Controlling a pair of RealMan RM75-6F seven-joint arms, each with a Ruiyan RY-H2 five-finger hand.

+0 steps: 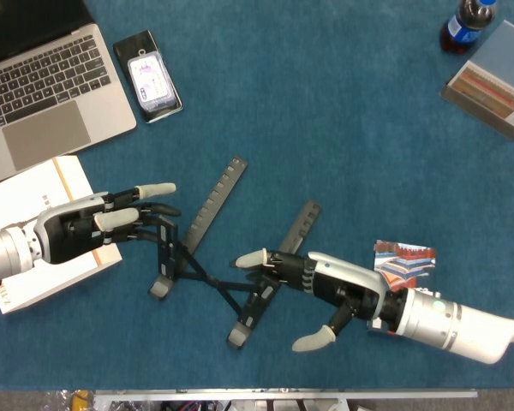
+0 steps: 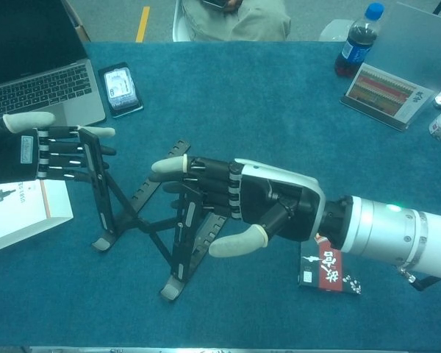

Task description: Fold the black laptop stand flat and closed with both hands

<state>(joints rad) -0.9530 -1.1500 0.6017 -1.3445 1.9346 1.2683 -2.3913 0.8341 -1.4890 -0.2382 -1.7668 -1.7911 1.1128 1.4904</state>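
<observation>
Both hands' fingers spread, ungripping — stand (unfolded) rails run near-to-far.

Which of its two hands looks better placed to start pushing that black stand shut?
Probably the right hand: its fingers already reach the near leg of the laptop stand, thumb spread below. The left hand sits at the far leg's top, fingers extended, apparently without a firm hold.

Head view: looks almost straight down on the teal cloth-covered table, from well above.
Chest view: lower and nearer, facing forward across it.
Shared: black folding metal laptop stand at centre; silver open laptop upper left.
</observation>
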